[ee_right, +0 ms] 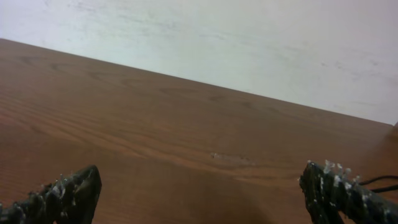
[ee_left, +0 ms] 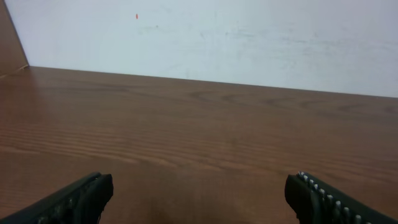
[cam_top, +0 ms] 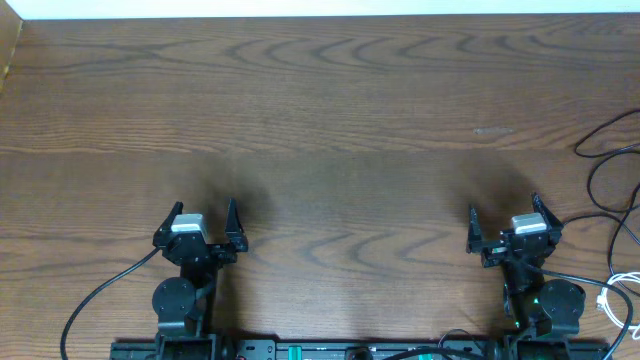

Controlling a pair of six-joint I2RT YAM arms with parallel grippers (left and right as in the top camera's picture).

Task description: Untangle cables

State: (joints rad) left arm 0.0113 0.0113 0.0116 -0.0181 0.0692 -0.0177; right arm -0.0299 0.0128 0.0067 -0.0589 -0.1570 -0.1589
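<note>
While both arms sit at the near edge of the table (cam_top: pixel 320 100), the left fingers (cam_top: pixel 232 215) are spread wide with only bare wood between them. The right fingers (cam_top: pixel 472 222) are splayed just as wide and likewise hold nothing. The black cable (cam_top: pixel 592 178) lies in loose loops at the far right edge of the table, beyond the right arm, and runs out of view. The white cable (cam_top: pixel 612 290) lies nearer, just beside the right arm's base, with what looks like a white plug at its end. Whether the two cables cross I cannot tell from here.
</note>
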